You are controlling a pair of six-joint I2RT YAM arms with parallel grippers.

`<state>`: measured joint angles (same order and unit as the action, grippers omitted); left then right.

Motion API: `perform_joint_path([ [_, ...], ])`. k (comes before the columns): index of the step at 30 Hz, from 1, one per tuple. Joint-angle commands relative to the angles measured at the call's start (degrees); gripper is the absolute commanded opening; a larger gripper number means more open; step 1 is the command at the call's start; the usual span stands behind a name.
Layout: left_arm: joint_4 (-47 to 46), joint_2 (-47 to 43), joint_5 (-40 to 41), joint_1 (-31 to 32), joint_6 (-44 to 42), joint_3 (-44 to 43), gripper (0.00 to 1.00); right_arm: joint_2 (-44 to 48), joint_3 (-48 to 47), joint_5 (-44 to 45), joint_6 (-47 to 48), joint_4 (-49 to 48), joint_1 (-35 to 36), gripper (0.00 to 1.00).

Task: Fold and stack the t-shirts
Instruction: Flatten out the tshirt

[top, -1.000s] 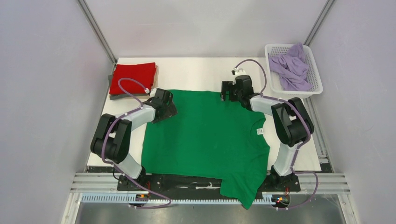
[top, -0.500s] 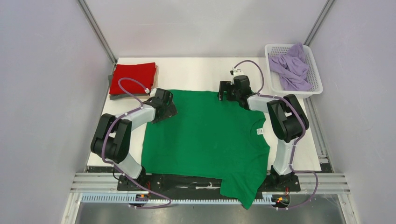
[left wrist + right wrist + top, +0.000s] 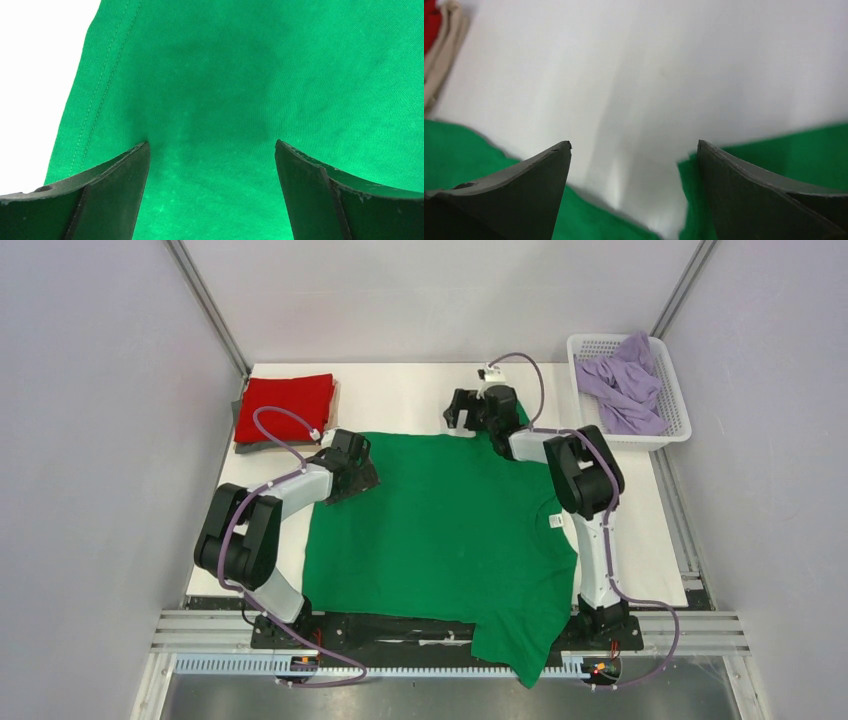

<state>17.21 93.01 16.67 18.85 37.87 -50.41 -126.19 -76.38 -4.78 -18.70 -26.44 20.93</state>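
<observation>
A bright green t-shirt (image 3: pixel 440 530) lies spread flat over the middle of the table, its white neck tag (image 3: pixel 556 523) at the right and one sleeve hanging over the near edge. My left gripper (image 3: pixel 358 468) is open and low over the shirt's far left corner. In the left wrist view, the gripper (image 3: pixel 211 150) has green cloth (image 3: pixel 225 75) between its jaws and a stitched hem at the left. My right gripper (image 3: pixel 460 418) is open at the shirt's far edge. In the right wrist view, the gripper (image 3: pixel 634 147) is over bare white table with green cloth (image 3: pixel 454 150) on both sides.
A folded red t-shirt (image 3: pixel 285 405) lies on a grey/tan one (image 3: pixel 240 440) at the far left corner; both show in the right wrist view's corner (image 3: pixel 429 20). A lavender t-shirt (image 3: pixel 625 380) lies crumpled in a white mesh basket (image 3: pixel 680 430) at the far right.
My right gripper has moved left and toward the back, from over the shirt's far right part to its far edge. The left arm and the shirt have not moved.
</observation>
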Motion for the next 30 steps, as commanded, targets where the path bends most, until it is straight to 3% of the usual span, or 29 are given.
perform_joint_path([
  [1, 2.1, 0.1, 1.7, -0.2, -1.9, -0.7, 1.0, -6.1, -13.8, -2.9, -1.9, -6.1, 1.0, 0.98],
  [5, 2.8, -0.4, 2.1, -0.1, -1.7, -0.7, 1.0, -5.6, -19.5, -5.0, 1.3, -0.9, 1.0, 0.98],
  [9, 2.7, -1.9, 1.6, -0.2, -1.4, -0.4, 1.0, 4.0, -12.3, -1.3, 9.0, 3.8, 1.0, 0.98],
  [13, 3.4, -4.7, 1.7, -0.1, -1.1, -1.5, 1.0, 15.0, -1.1, 3.9, 12.1, 12.7, 0.8, 0.98],
  [16, 4.7, -6.4, 2.5, -0.1, -0.8, -3.4, 1.0, 24.7, 12.3, 12.5, 12.4, 20.7, 0.4, 0.98],
  [20, 6.2, -4.8, 1.5, 0.2, -2.3, -7.7, 1.0, 34.8, 25.2, 17.1, 12.9, 23.1, -0.2, 0.98],
  [30, 11.7, 9.7, 2.7, 1.0, -1.7, -19.0, 1.0, 30.5, 24.9, 20.2, 12.8, 30.2, -0.9, 0.98],
])
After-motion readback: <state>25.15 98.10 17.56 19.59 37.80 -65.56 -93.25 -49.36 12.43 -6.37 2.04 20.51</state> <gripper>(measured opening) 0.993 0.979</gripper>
